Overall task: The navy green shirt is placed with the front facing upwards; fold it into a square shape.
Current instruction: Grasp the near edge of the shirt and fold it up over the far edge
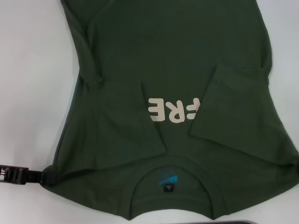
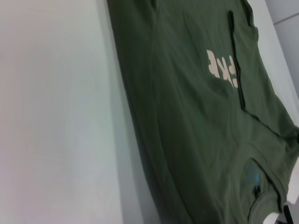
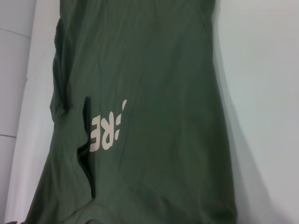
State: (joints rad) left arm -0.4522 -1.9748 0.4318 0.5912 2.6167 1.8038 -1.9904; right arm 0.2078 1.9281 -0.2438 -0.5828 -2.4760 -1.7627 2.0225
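You've got the dark olive-green cotton T-shirt [image 1: 177, 70] flat on the white table [image 1: 28, 93], collar at near edge, both sleeves folded in over the cream lettering. Left gripper [image 1: 44, 176] low at shirt's near-left shoulder corner, arm reaching in level; it's holding the shirt. Right gripper not seen.

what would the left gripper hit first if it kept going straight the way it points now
Likely the navy green shirt. In the head view the left gripper lies at the table's near left, pointing toward the shirt's shoulder edge, already holding it.

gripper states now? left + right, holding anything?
Left gripper: at the navy green shirt's shoulder edge; holding it.
Right gripper: not in view.
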